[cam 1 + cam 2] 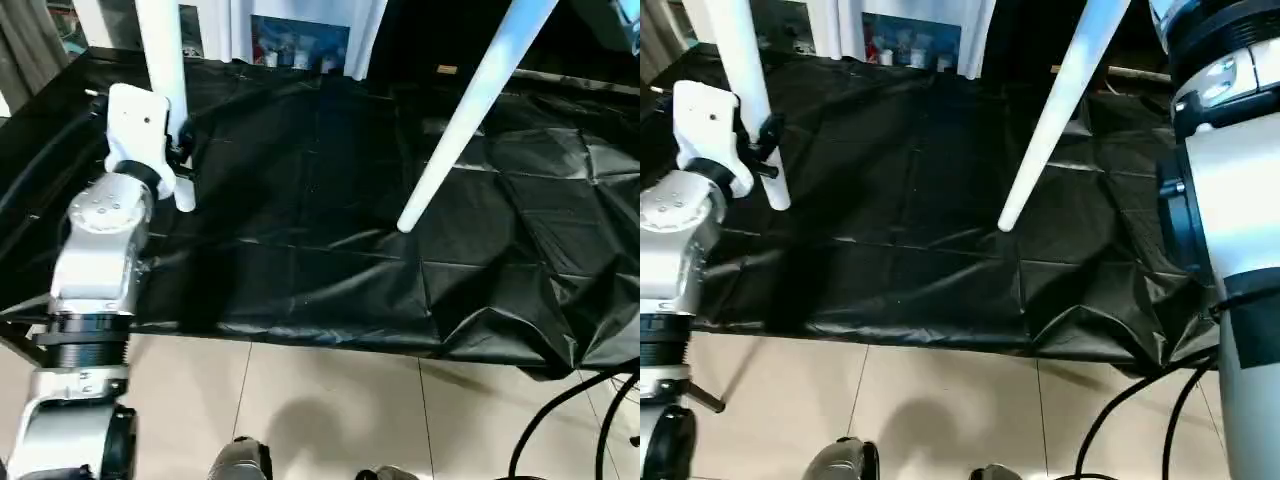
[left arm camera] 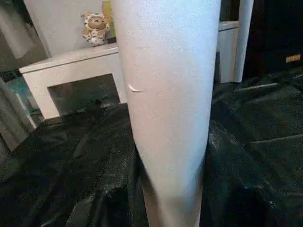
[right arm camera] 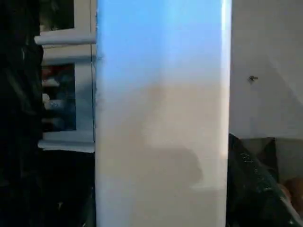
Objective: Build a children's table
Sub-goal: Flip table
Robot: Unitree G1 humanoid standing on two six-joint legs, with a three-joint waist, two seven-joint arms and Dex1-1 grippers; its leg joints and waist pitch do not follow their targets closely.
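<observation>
Work surface: a low table draped in wrinkled black plastic sheeting (image 1: 330,250), creased into squares and sagging over the front edge; glossy beige floor tiles (image 1: 330,400) below, with black cables (image 1: 1130,420) trailing at the right. At the back of the room a white glass-door cabinet (image 1: 300,40) with colourful items inside; the left wrist view shows a white shelf (image 2: 71,59) carrying a small plush toy (image 2: 96,28). The left gripper (image 1: 180,150) has its jaws closed around one long white tapered plastic tube leg (image 1: 165,70), held near-upright, its lower end just above the sheeting. The second white tapered leg (image 1: 460,130) slants down from the upper right, its narrow tip close over the sheet's centre. Right gripper: its jaws are closed.
</observation>
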